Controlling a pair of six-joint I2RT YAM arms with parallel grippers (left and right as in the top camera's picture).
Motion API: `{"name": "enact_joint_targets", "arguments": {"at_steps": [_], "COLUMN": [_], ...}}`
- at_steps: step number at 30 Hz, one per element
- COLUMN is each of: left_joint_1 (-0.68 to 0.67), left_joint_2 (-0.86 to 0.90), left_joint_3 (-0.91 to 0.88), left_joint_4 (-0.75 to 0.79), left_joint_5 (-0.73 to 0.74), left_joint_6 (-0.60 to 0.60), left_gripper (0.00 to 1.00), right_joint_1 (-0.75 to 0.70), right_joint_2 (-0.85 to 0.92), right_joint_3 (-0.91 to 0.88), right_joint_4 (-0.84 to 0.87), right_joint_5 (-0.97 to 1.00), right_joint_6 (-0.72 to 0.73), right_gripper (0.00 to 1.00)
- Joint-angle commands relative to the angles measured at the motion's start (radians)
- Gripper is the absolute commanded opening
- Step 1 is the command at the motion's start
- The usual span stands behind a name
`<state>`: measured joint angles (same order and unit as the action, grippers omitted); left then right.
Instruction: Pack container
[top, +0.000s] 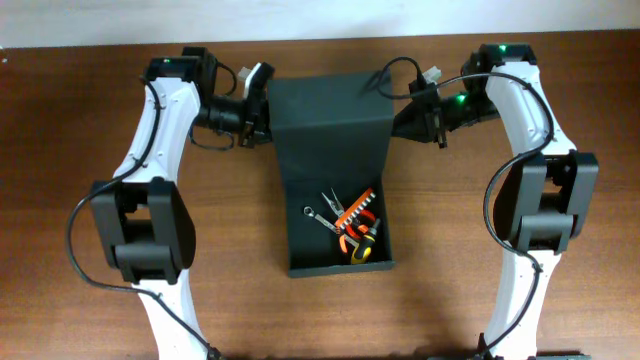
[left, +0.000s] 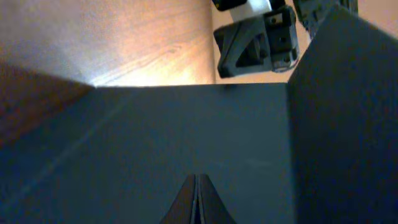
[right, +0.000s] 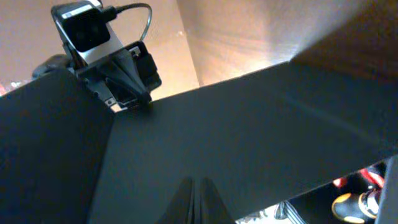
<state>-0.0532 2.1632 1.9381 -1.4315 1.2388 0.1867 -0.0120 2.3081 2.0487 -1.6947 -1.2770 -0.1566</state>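
Note:
The dark green-black container (top: 335, 266) lies in the middle of the table, its open part toward the front. Its flap lid (top: 330, 115) slopes over the far half. Several hand tools (top: 350, 222) lie inside: a wrench, an orange bit holder, red-handled pliers and a yellow-black screwdriver. My left gripper (top: 266, 110) is shut, its tips at the lid's far left edge. My right gripper (top: 408, 118) is shut at the lid's far right edge. In the left wrist view the closed fingers (left: 196, 199) lie against the lid (left: 186, 137). The right wrist view shows the same (right: 196, 200), with the tools (right: 360, 193) below the lid edge.
The brown wooden table (top: 80, 120) runs to a pale wall at the back. Both white arms (top: 150, 200) (top: 535, 200) stand on either side of the container. Each wrist view shows the other gripper across the lid (left: 261, 37) (right: 118, 81).

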Motion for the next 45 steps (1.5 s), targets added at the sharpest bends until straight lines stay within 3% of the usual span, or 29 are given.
{"name": "enact_joint_targets", "arguments": {"at_steps": [1,9,21,27,33,36,41,45], "left_joint_1": [-0.001,-0.001,-0.011,-0.011,-0.011,-0.011,-0.011,-0.011], "left_joint_2": [-0.053,-0.109,-0.293,-0.352,-0.36,-0.386,-0.486,-0.609], "left_joint_3": [-0.001,-0.002,-0.006,-0.006,-0.006,-0.006,-0.006,-0.006], "left_joint_4": [-0.045,-0.257,-0.257,-0.256,-0.256,-0.253,-0.22,-0.178], "left_joint_5": [-0.021,-0.019,-0.082,-0.323,-0.658,-0.895,-1.144,-1.269], "left_joint_6": [0.075,0.248,0.245,0.21,0.025,-0.133,-0.255,-0.313], "left_gripper": [0.02,0.02,0.02,0.02,0.02,0.02,0.02,0.02], "right_joint_1": [0.012,0.035,0.045,0.054,0.095,0.127,0.153,0.152], "right_joint_2": [-0.036,-0.101,-0.353,-0.501,-0.605,-0.677,-0.784,-0.871], "right_joint_3": [0.016,0.016,0.016,0.016,0.016,0.016,0.016,0.015], "right_joint_4": [-0.005,-0.005,-0.005,-0.004,-0.004,-0.004,-0.004,-0.004], "right_joint_5": [0.003,0.014,0.256,0.396,0.808,0.932,0.974,0.986], "right_joint_6": [-0.075,-0.071,0.046,0.068,0.258,0.311,0.316,0.315], "right_gripper": [0.04,0.04,0.04,0.04,0.04,0.08,0.22,0.22]}}
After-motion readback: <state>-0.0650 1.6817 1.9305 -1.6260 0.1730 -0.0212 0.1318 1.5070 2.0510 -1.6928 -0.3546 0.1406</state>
